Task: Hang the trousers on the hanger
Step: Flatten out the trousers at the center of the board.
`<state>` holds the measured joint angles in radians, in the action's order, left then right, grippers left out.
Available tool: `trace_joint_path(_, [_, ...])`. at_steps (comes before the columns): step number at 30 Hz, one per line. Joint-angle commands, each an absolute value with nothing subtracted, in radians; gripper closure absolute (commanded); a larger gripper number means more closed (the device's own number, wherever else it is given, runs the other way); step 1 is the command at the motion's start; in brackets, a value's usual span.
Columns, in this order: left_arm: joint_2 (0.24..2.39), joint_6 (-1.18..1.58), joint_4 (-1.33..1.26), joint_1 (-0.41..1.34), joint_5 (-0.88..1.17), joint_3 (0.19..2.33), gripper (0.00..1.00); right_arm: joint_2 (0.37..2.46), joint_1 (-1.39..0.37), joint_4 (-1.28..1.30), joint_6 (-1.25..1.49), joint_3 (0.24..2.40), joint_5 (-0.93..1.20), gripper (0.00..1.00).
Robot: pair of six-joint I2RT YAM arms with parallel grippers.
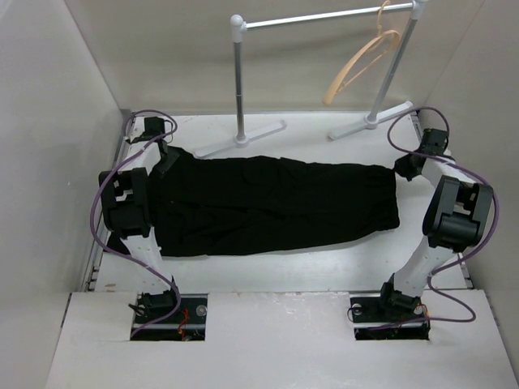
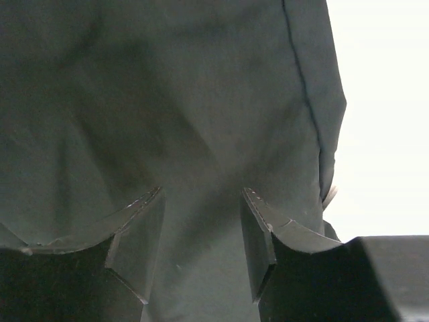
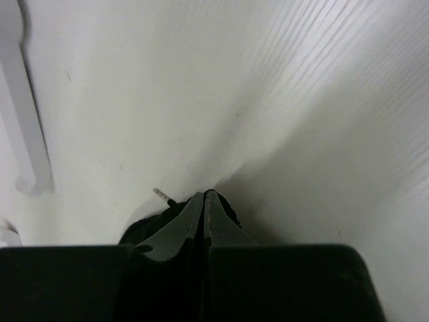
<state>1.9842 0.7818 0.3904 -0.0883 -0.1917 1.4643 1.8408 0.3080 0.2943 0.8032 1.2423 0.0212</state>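
Trousers point(image 1: 276, 203) lie flat, soft, black and wide, reaching from one gripper to the other. The thin tan hanger point(image 1: 362, 63) hangs far beyond both. Jaws of the left gripper point(image 2: 201, 201) are apart with smooth cloth between them, and I think they should bite deep. Jaws of the right gripper point(image 3: 204, 196) pinch a small cloth edge.

White walls point(image 1: 49, 121) enclose a white table point(image 1: 284, 271) — rack point(image 1: 239, 81) behind.

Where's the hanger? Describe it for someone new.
Find the silver-grey rack at the back. The hanger hooks over its rail by the right post, tilted. It's the only thin tan triangle there; the rack is silver-grey tubing.
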Motion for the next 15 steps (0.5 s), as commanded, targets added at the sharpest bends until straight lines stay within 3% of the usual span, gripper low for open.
trace_joint_path(1, [1.904, 0.767, 0.390, -0.101, -0.199, 1.463, 0.54, 1.787, 0.347, 0.206, 0.859, 1.301, -0.031, 0.95])
trace_joint_path(7, [1.973, 0.764, 0.387, -0.113, -0.212, 1.496, 0.54, 1.802, 0.380, 0.204, 0.865, 1.321, -0.041, 0.94])
trace_joint_path(9, [2.017, 0.765, 0.397, -0.117, -0.210, 1.515, 0.54, 1.807, 0.384, 0.199, 0.865, 1.321, -0.028, 0.90])
trace_joint_path(11, [2.042, 0.773, 0.413, -0.127, -0.213, 1.519, 0.55, 1.799, 0.384, 0.206, 0.864, 1.312, -0.035, 0.81])
trace_joint_path(15, [1.972, 0.790, 0.425, -0.133, -0.239, 1.490, 0.55, 1.715, 0.378, 0.216, 0.867, 1.269, -0.046, 0.46])
